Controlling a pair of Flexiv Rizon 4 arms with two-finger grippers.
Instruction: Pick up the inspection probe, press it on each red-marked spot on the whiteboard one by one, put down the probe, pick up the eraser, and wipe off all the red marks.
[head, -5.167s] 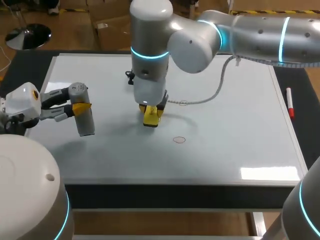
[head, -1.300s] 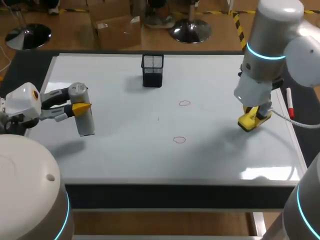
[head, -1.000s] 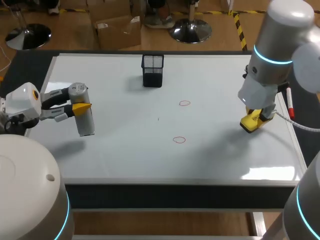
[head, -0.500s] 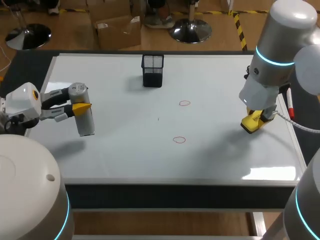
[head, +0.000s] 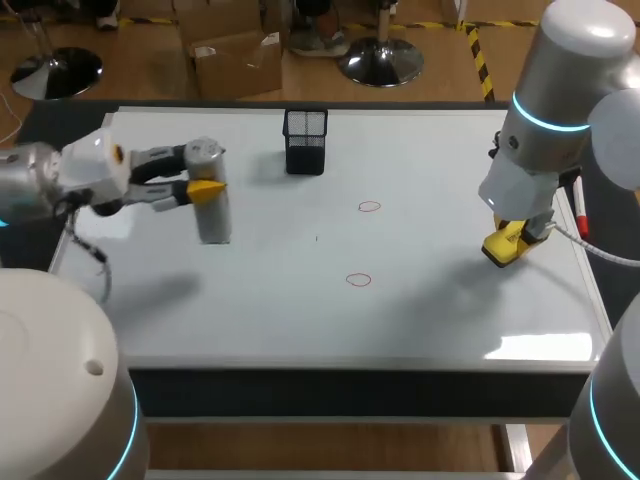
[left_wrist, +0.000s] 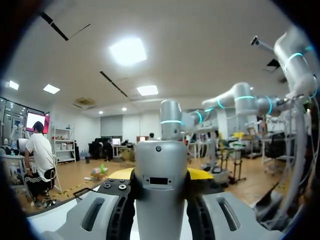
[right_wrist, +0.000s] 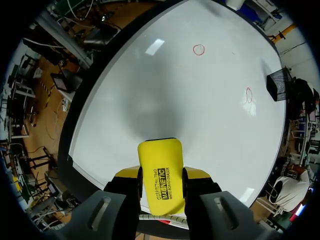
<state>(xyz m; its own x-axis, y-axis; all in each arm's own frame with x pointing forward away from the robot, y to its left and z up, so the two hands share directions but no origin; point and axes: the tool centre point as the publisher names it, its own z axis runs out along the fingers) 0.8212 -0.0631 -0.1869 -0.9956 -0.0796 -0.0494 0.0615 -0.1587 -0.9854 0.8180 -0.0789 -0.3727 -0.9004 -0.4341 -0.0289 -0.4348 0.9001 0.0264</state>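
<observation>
- Step, my judgement: probing is in hand. Both red rings are unwiped, and the probe is lifted but not yet over either ring.
- Near ring (head: 358, 280): drawn on the board (head: 430, 300) about mid-width, on my side of it. Nothing touches it.
- Right gripper (head: 506, 243): parked near the board's right edge, well apart from both rings. Its fingers pinch the yellow eraser (right_wrist: 160, 165) from both sides, and the pad sticks out past the yellow tips. It hangs low over the board. It does not touch the board.
- Far ring (head: 369, 207): just beyond the near one, also untouched.
- Left gripper (head: 204, 180): over the board's left part, to the left of both rings. Its fingers are clamped on the grey probe (head: 214, 222), which fills the gap between them in the wrist view. The probe stands roughly upright, tip down, and appears to be off the surface.
- Next move, my call: carry the probe right until the tip is over a ring, keep it upright, then come straight down and press. The eraser arm can wait where it is.
- Risk: sliding the tip sideways while in contact could smear a ring.
- Farthest: a black mesh holder (head: 305, 141) stands at the back edge, and a red marker (head: 578, 204) lies along the right edge.
</observation>
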